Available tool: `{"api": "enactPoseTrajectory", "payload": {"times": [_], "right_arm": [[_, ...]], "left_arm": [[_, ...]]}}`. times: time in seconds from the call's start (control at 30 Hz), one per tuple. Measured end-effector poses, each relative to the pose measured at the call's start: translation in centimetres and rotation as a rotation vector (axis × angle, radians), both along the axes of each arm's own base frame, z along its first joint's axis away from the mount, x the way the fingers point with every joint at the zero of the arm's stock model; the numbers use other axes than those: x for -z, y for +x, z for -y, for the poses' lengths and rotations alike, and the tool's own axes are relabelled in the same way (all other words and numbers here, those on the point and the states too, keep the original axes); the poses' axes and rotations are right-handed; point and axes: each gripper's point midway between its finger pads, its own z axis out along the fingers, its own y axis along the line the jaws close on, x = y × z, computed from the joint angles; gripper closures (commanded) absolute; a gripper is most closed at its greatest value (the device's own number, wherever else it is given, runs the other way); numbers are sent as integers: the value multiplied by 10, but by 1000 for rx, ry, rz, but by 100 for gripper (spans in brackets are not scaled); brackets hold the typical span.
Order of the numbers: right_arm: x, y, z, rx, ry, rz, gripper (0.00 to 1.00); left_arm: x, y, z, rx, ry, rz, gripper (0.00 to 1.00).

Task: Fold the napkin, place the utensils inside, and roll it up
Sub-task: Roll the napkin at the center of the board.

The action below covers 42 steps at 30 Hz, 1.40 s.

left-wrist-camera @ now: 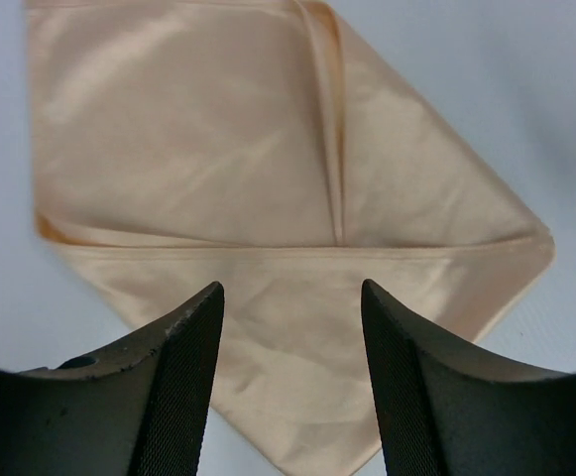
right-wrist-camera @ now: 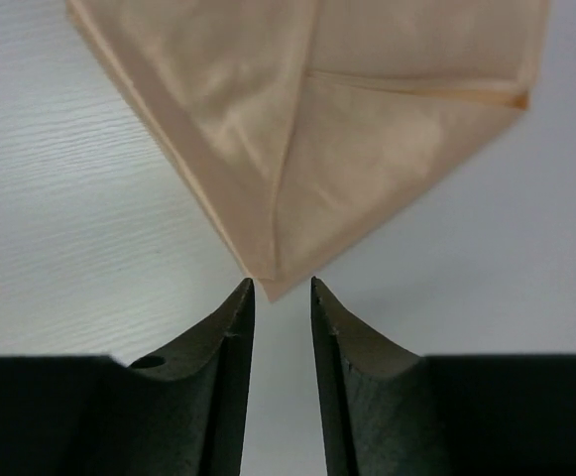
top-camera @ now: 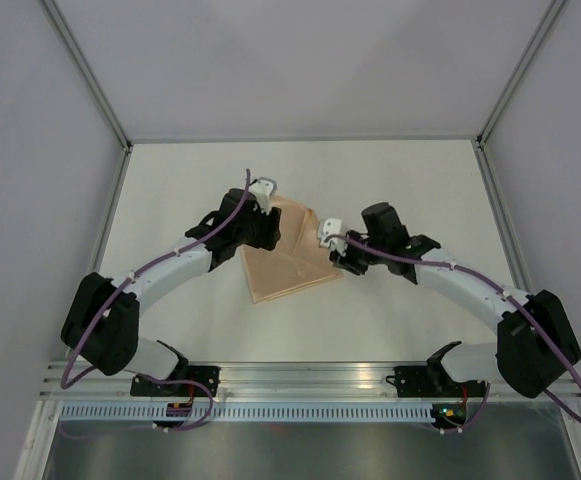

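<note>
Orange-tan napkin (top-camera: 288, 262), folded (upper-left edge behind left arm (top-camera: 170, 265))

Left arm (top-camera: 165, 268) and right arm (top-camera: 470, 285): white links, bulky black joints, a thin purple cable (top-camera: 67, 360) trailing each. Jaws dark grey, finely textured.

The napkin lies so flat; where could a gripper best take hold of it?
Probably by the pointed corner facing the right gripper, coming in low from that side. The folded layers meet there in a tip that juts toward its slightly parted fingers; elsewhere the napkin lies flat.
</note>
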Motion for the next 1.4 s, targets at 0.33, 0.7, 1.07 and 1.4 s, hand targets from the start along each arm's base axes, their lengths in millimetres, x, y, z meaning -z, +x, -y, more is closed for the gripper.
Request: {"api": "enactPoseTrajectory", "payload": {"times": [0.33,0.7,1.07,1.4], "right_arm": [[58,-72,-46,-345,-156,228,52],[73,-57,-74,-421,-214,437,47],[87,-59,-92,-469,-240,496,47],[93,-45,-106,-462,-249,553,55]], "left_arm": [[-33,24,-69,-343,-127,21,36],[-19,17,-83,-398,-122,-31,35],[-20,19,-87,-408,-125,-29,36],[-14,16,-88,-409,-118,-41,36]]}}
